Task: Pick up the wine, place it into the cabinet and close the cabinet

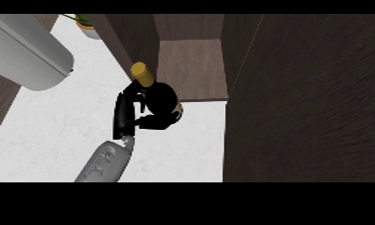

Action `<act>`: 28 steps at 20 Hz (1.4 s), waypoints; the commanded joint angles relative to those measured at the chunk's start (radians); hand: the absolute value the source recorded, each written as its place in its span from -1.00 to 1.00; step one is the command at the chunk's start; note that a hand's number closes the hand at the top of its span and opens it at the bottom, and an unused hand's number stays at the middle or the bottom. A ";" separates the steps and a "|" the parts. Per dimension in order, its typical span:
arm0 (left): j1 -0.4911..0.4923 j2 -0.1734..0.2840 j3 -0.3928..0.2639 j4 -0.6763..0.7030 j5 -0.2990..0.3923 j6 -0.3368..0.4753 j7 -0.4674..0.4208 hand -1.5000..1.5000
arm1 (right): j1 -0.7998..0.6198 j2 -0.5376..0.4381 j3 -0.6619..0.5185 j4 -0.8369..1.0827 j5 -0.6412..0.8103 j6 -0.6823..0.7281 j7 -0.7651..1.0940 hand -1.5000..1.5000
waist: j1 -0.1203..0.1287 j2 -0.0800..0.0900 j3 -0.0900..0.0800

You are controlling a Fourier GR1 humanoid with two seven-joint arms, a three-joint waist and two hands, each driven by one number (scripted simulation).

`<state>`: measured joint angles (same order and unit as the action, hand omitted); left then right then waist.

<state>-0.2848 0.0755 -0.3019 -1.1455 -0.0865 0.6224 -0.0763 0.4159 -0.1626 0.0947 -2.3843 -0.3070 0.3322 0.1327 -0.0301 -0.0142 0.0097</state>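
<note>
The wine bottle (164, 98) is dark with a yellow cap (141, 73) and stands over the white counter (51, 125), just before the open cabinet's left wall. My left hand (123, 115) is at the bottle's left side, with fingers and thumb curled round its body. Behind the bottle, the cabinet's brown shelf floor (192, 70) lies bare. The open cabinet door (300, 100) fills the right of the view. I cannot tell whether the bottle touches the counter. My right hand does not show.
A large grey rounded body (33, 55) hangs over the counter at the upper left. A small potted plant (86, 25) stands at the back, left of the cabinet. White counter stretches left of and in front of my hand.
</note>
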 commanded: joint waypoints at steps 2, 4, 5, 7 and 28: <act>-0.215 -0.056 -0.068 0.152 -0.074 -0.037 0.099 1.00 | 0.018 -0.021 -0.012 -0.078 -0.086 0.013 0.037 -1.00 | -0.043 0.023 -0.010; -0.223 -0.071 -0.057 0.178 -0.082 0.007 0.104 1.00 | 0.022 -0.012 -0.024 -0.057 -0.098 0.020 0.009 -1.00 | -0.055 0.025 -0.009; -0.235 -0.071 -0.065 0.171 -0.095 0.012 0.114 1.00 | 0.007 -0.003 -0.001 -0.066 -0.077 0.004 0.028 -1.00 | -0.053 0.026 -0.010; -0.232 -0.072 -0.066 0.193 -0.088 0.029 0.128 1.00 | -0.003 0.007 0.036 -0.039 -0.059 0.019 0.012 -1.00 | -0.069 0.032 -0.011; -0.223 -0.064 0.033 0.187 -0.033 0.165 0.109 1.00 | -0.004 0.000 0.022 -0.035 -0.085 0.034 0.008 -1.00 | -0.097 0.045 -0.015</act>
<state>-0.2759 0.0472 -0.3341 -1.1175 -0.1821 0.8976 -0.0339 0.4108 -0.1613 0.1166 -2.3683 -0.3355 0.3778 0.1096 -0.0878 -0.0062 0.0145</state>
